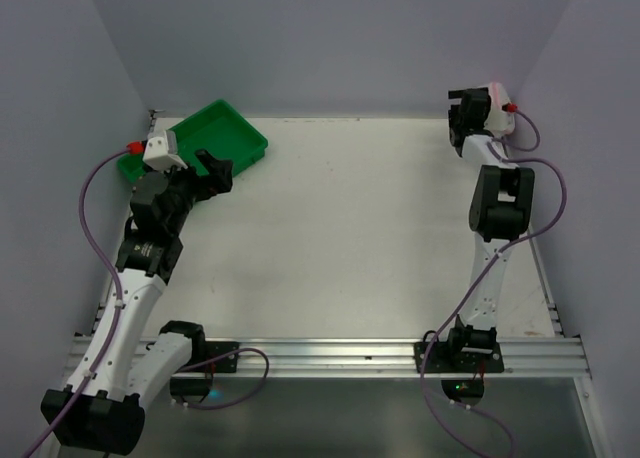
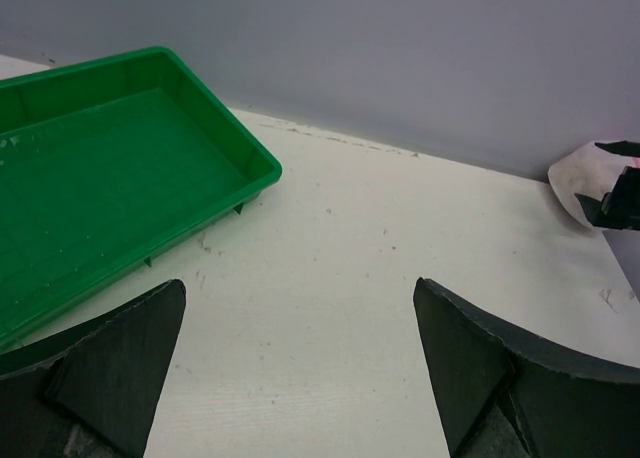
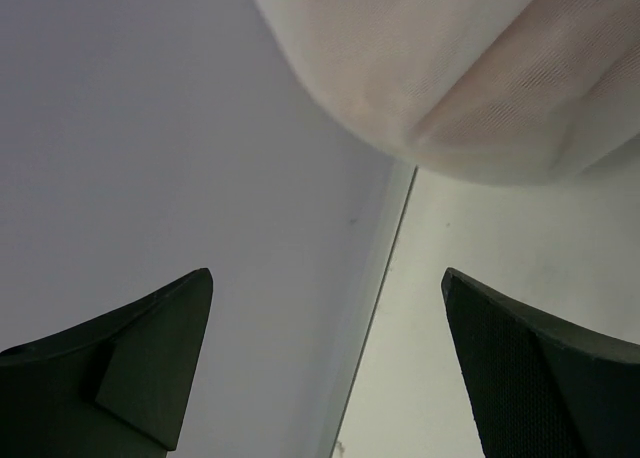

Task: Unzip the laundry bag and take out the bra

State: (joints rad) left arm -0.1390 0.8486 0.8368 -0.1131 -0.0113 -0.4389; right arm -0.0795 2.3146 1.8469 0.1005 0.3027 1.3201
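Note:
The laundry bag (image 1: 503,100), a white mesh pouch, lies in the far right corner of the table against the walls. It also shows in the left wrist view (image 2: 578,183) and fills the top of the right wrist view (image 3: 420,58). Pale pink-beige fabric, the bra (image 3: 530,93), shows through the mesh. The zipper is not visible. My right gripper (image 1: 468,113) (image 3: 327,273) is open and empty, right beside the bag, apart from it. My left gripper (image 1: 214,168) (image 2: 300,283) is open and empty above the table, next to the green tray.
A green tray (image 1: 200,141) (image 2: 90,178), empty, stands at the far left by the wall. Grey walls close in the back and both sides. The right arm's black gripper (image 2: 622,193) shows in front of the bag in the left wrist view.

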